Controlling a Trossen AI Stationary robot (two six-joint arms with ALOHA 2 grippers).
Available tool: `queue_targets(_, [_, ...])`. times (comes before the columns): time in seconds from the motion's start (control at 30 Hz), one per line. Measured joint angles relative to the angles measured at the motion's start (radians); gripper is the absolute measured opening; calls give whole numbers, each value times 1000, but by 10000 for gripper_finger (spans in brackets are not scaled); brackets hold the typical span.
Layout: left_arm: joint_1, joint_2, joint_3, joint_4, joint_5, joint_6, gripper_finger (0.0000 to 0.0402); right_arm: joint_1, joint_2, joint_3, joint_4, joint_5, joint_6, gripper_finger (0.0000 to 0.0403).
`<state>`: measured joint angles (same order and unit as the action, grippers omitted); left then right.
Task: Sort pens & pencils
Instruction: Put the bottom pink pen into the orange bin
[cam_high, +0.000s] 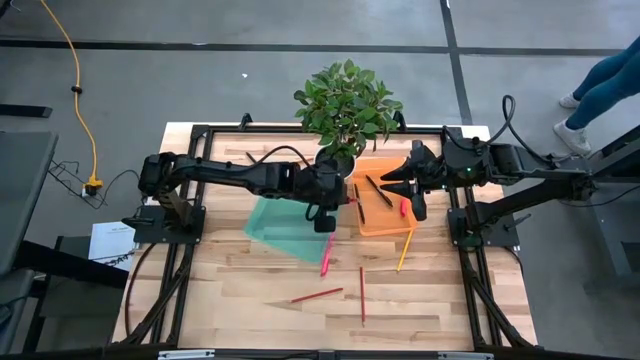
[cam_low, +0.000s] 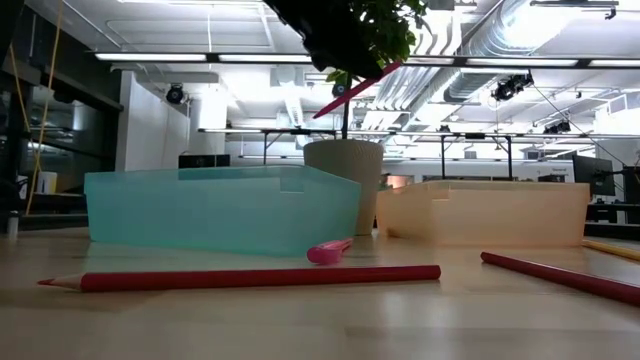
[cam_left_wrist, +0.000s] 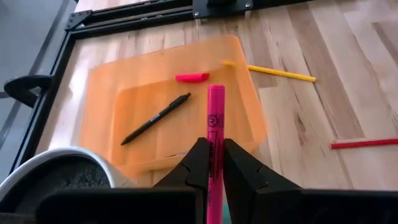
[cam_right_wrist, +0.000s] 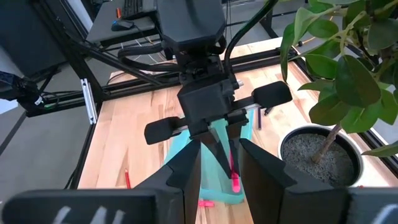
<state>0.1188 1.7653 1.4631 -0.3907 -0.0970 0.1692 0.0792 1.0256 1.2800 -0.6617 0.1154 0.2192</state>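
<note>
A red pencil (cam_low: 250, 277) lies on the wooden table (cam_low: 320, 320); left end effector (cam_left_wrist: 210, 163) grips a pink pen (cam_left_wrist: 215, 124); right one's fingers stay unclear.

The lower end of the pink pen (cam_left_wrist: 215, 134) shows past the left gripper's (cam_left_wrist: 212, 163) fingers.
</note>
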Motion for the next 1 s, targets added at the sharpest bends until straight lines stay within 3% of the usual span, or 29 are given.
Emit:
queue_targets(0.33, [-1,65,0,103,63,-27,16,0,0,0,2,1,8,99])
queue_targets(1.0, [14,149,1,335,63,-99,16,0,0,0,43,3,19,99])
